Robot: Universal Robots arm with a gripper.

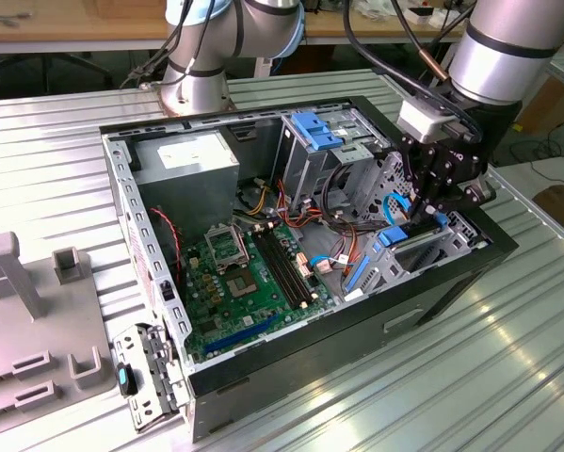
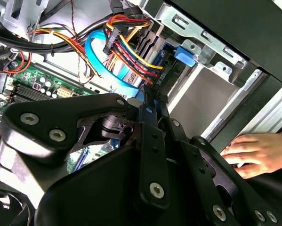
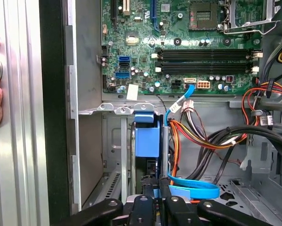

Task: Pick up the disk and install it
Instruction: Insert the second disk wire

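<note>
Down at the drive cage on the exterior view's right, the gripper (image 1: 430,209) reaches into the open computer case (image 1: 150,273), its tips at the blue-railed bay beside the motherboard (image 1: 239,278). A blue-edged slab standing in that cage reads as the disk (image 1: 399,243), edge-up, its long axis running along the case's near wall. Doing this step well would mean pushing straight along the rails, without twisting, and keeping clear of the cable bundle.

In the second wrist view, the black fingers (image 2: 150,136) come together into a narrow wedge, seemingly pinching a thin blue-and-dark edge, though the contact itself is hidden behind them. Blue cable (image 2: 96,54) and the coloured wire loom (image 2: 126,35) lie just beside it. A person's hand (image 2: 258,153) rests outside the case.

In the first wrist view, the disk (image 3: 146,141) stands on edge in its slot, the blue carrier end facing the motherboard (image 3: 178,47), long axis pointing from gripper toward board. The jaws sit close on either side.
</note>
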